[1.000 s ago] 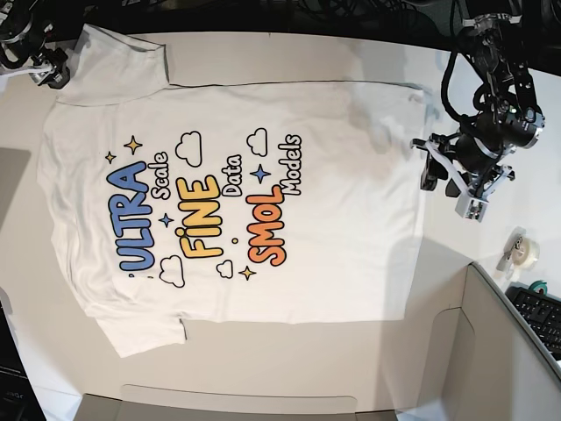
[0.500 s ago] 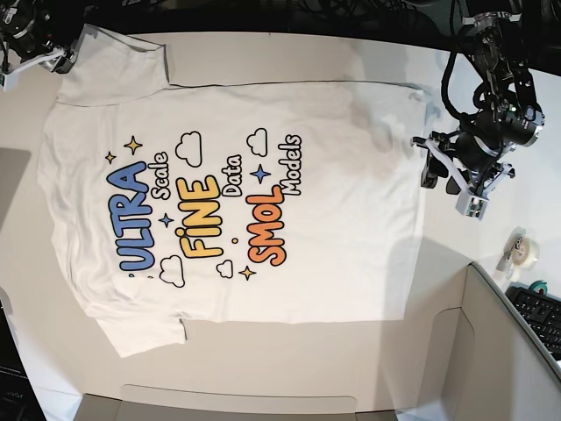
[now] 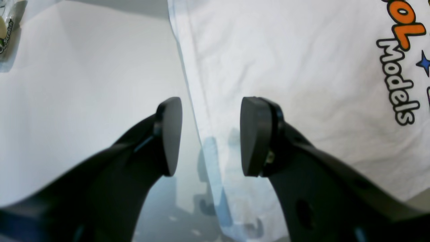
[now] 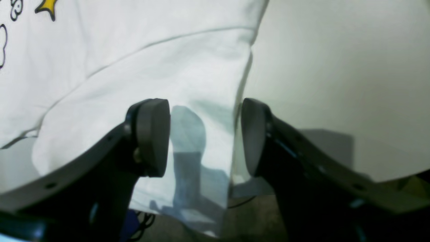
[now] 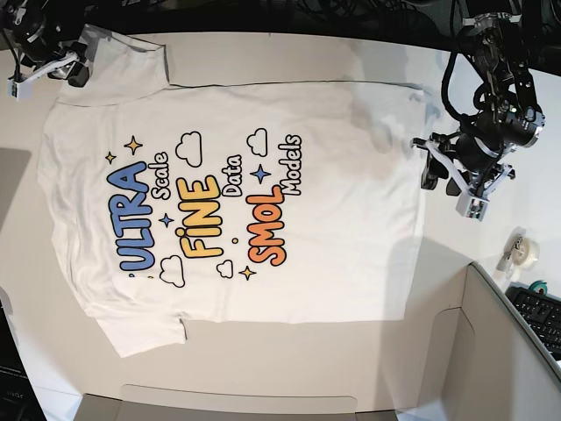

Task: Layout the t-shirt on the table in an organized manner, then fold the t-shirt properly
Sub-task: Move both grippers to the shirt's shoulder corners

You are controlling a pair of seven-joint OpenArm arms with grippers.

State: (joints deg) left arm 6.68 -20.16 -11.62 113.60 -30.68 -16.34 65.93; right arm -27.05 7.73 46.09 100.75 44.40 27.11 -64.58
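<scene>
The white t-shirt (image 5: pixel 351 219) lies flat and print-up on the off-white table (image 5: pixel 307 361), neck end at the left and hem at the right. My left gripper (image 5: pixel 438 172) hovers open at the hem's middle. In the left wrist view its fingers straddle the hem edge of the t-shirt (image 3: pixel 285 67), with the left gripper (image 3: pixel 211 101) holding nothing and bare table (image 3: pixel 84 84) to one side. My right gripper (image 5: pixel 57 68) is open over the upper-left sleeve. The right wrist view shows the right gripper (image 4: pixel 205 104) straddling the sleeve edge of the t-shirt (image 4: pixel 151 67) beside the table (image 4: pixel 336 67).
A tape roll (image 5: pixel 522 252) sits on the table right of the hem, also seen as the tape roll (image 3: pixel 5 33) in the left wrist view. A grey cardboard box (image 5: pixel 491 351) stands at the lower right with a flap (image 5: pixel 237 403) along the bottom. A keyboard (image 5: pixel 539 316) lies beyond it.
My right gripper has moved rightward along the top left, from beside the sleeve to over its edge. The left gripper and the shirt have hardly moved.
</scene>
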